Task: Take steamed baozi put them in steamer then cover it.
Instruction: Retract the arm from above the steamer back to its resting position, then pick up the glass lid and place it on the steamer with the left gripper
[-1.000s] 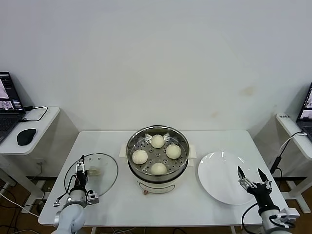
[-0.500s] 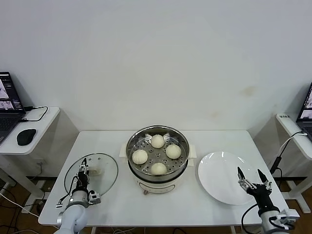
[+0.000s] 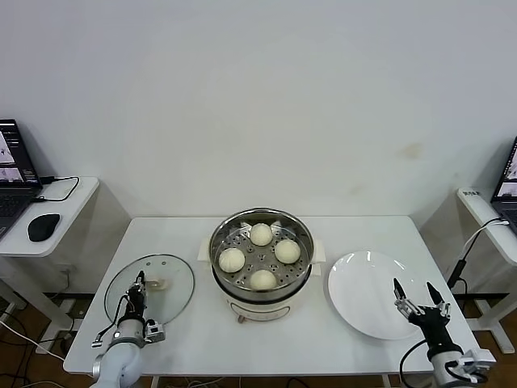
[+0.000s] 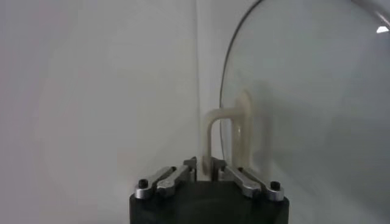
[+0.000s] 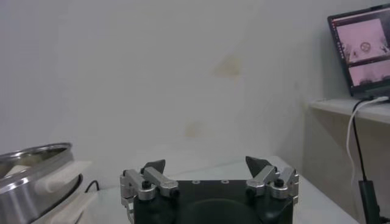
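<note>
Four cream-white baozi (image 3: 261,234) lie on the perforated tray inside the steel steamer (image 3: 220,239), which stands open at the table's middle. Its rim also shows in the right wrist view (image 5: 30,161). The clear glass lid (image 3: 174,295) lies flat on the table to the left. My left gripper (image 3: 139,280) is at the lid. In the left wrist view my left gripper (image 4: 206,163) is shut on one end of the lid's cream handle (image 4: 234,125). My right gripper (image 3: 418,291) hangs open and empty over the right edge of the white plate (image 3: 363,295); it also shows in its own wrist view (image 5: 207,163).
A side table at the left holds a laptop (image 3: 12,174) and a black mouse (image 3: 43,226). Another side table at the right carries a laptop (image 3: 509,174) with a cable (image 3: 468,242) hanging down. The table's front edge runs just below both grippers.
My left gripper has come down slightly at the lid handle, and the lid has shifted a little to the left. The right arm has barely moved.
</note>
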Tool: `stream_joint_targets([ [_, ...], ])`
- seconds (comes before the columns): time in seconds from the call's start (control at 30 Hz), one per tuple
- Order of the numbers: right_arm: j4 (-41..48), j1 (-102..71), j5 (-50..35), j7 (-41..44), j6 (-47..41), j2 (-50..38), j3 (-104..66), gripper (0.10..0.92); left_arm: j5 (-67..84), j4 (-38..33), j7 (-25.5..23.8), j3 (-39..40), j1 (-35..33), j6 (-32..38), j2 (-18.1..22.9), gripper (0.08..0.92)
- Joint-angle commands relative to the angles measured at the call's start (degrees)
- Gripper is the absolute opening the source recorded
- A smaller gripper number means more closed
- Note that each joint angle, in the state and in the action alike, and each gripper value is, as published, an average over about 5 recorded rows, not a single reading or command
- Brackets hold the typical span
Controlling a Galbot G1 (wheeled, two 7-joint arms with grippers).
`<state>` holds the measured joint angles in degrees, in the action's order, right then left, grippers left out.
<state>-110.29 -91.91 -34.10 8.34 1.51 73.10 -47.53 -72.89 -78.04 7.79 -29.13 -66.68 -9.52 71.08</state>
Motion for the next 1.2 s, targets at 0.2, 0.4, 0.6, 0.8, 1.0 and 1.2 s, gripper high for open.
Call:
stream_joint_targets([
  [0.2, -0.69, 1.07, 0.87, 0.34, -0.27, 0.20, 0.01, 0.823, -1.61, -15.35, -4.53, -2.85, -6.31, -2.29, 0.61, 0.135],
  [0.4, -0.41, 2.21, 2.06, 0.42, 0.50, 0.76, 0.59, 0.823, -2.44, -25.95, -7.17, -4.42, -11.15, -3.20, 2.14, 0.135],
  [0.6, -0.64, 2.86, 2.32, 0.56, 0.84, 0.65, 1.61, 0.822, -3.60, -34.26, -10.17, -5.51, -13.85, -7.24, 3.53, 0.135],
  [0.8, -0.71, 3.45, 1.87, 0.53, 0.72, 0.26, 1.91, 0.823, -6.37, -43.85, -16.12, -4.94, -14.58, -12.14, 4.93, 0.135],
  [1.0, -0.46, 3.82, 2.16, 0.39, 0.36, 0.32, 2.28, 0.823, -6.98, -51.59, -18.27, 0.62, -14.48, -16.12, 4.69, 0.135],
  [1.2, -0.93, 3.95, 5.16, 0.04, -1.33, 1.47, 1.73, 0.823, -12.96, -50.18, -19.83, 8.24, -11.28, -20.18, 6.47, 0.135],
])
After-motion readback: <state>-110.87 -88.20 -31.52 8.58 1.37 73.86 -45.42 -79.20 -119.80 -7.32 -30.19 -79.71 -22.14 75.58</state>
